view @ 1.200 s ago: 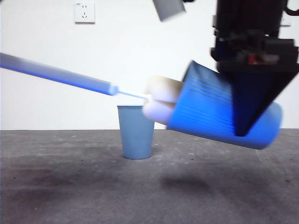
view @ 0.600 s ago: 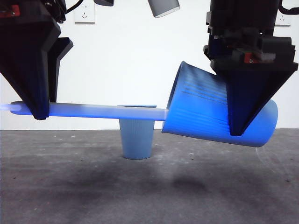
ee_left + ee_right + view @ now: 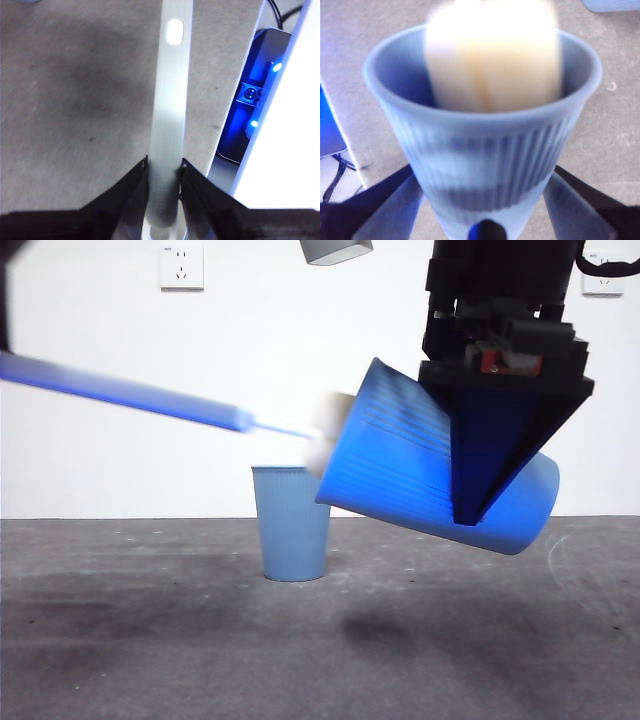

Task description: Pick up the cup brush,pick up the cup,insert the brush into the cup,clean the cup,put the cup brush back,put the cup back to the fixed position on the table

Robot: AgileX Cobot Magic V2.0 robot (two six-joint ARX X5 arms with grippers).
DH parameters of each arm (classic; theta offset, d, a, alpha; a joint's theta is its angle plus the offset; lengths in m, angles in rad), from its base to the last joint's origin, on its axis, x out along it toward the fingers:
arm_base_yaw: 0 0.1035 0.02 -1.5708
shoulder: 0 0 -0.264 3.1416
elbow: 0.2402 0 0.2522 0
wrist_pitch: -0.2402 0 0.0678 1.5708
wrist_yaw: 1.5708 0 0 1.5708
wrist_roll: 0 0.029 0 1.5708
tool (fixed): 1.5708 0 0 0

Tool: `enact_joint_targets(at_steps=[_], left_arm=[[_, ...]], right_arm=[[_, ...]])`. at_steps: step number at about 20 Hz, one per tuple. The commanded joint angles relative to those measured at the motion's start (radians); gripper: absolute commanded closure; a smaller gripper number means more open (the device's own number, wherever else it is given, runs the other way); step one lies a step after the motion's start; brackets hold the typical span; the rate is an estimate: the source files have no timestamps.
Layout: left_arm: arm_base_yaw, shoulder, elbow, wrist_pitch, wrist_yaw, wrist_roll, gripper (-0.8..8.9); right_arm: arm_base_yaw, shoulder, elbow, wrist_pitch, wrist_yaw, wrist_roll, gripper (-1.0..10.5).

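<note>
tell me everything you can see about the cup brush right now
The cup brush has a long slim grey handle, a thin white neck and a pale cream split sponge head, soft-looking and motion-blurred. It is held in the air, sloping down toward the tilted blue ribbed plastic cup, its head at the cup's mouth and partly inside. The left gripper clamps the handle between its black jaws.

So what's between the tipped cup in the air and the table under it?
Nothing but air. In the front view the held cup hangs in the right gripper above bare table, with only its shadow there.
</note>
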Motion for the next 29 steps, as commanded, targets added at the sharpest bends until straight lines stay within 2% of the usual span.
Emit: enact_joint_targets(at_steps=[1,5,9,11,13,18,20,23,25,29], left_arm=[[0.061,-0.066,-0.006,0.015,-0.019,-0.05,8.22],[0.14,-0.179,-0.006,-0.032,-0.019,-0.061,8.22],[0.205,-0.282,-0.006,-0.057,-0.01,-0.103,8.22],[0.217,-0.33,-0.006,-0.06,-0.008,-0.179,8.22],[0.217,-0.372,-0.008,-0.036,0.022,-0.312,8.22],[0.218,-0.444,-0.152,0.211,-0.023,-0.626,8.22],[0.219,-0.446,-0.278,0.324,-0.045,-0.696,8.22],[0.234,-0.415,-0.438,0.572,-0.041,-0.8,8.22],[0.262,-0.348,-0.469,0.693,-0.038,-0.819,8.22],[0.322,-0.205,-0.469,0.8,-0.037,-0.819,8.22]], right_arm=[[0.006,0.007,0.0,0.0,-0.014,0.016,9.6],[0.005,0.006,0.0,0.016,-0.014,0.043,9.6],[0.005,-0.004,0.0,0.066,-0.015,0.113,9.6],[0.005,-0.026,0.0,0.116,-0.019,0.146,9.6],[0.005,-0.064,0.0,0.181,-0.018,0.195,9.6],[0.005,-0.229,0.0,0.351,0.0,0.335,9.6],[0.005,-0.303,0.0,0.388,0.045,0.36,9.6],[0.005,-0.394,0.0,0.404,0.096,0.372,9.6],[0.005,-0.441,0.0,0.403,0.11,0.374,9.6],[0.005,-0.482,-0.001,0.402,0.111,0.391,9.6]])
